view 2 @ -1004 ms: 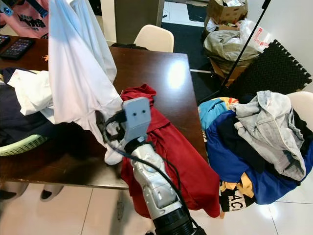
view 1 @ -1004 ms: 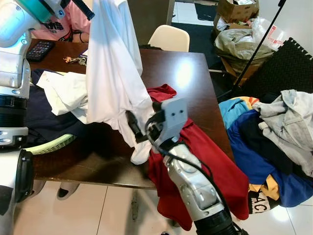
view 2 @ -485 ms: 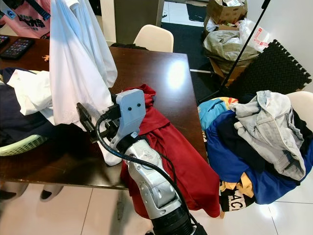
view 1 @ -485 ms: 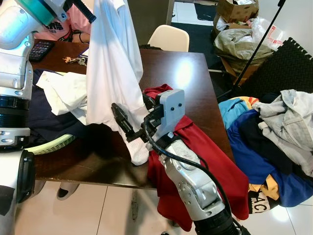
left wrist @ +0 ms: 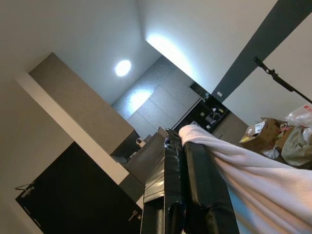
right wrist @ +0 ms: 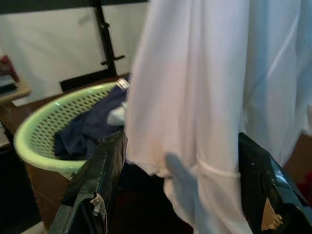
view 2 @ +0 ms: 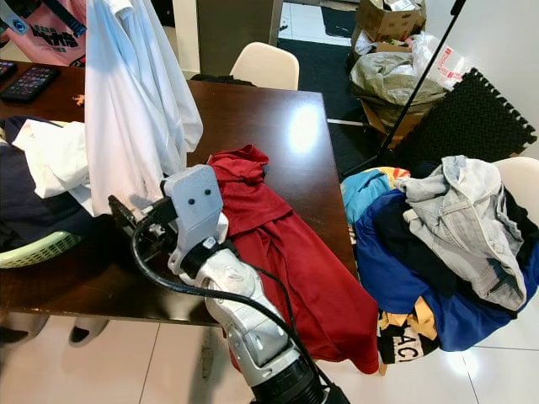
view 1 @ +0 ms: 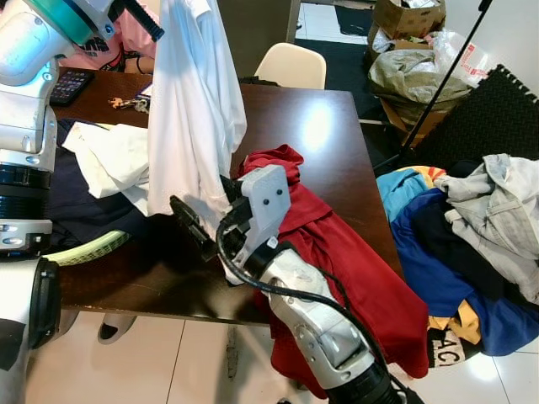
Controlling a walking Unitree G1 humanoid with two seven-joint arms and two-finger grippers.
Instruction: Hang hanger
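My left pincer (left wrist: 187,161) clamped on white shirt (view 1: 192,101), hanging vertical; my right pincer (right wrist: 180,190) apart, straddling its hem above bench (view 1: 328,126).

Dark wood table (view 1: 328,147), glossy, light glare on top. Cream chair (view 1: 291,65) at its far side. White tile floor (view 1: 168,362) beneath. Clothes heap (view 1: 472,244) beside the table.
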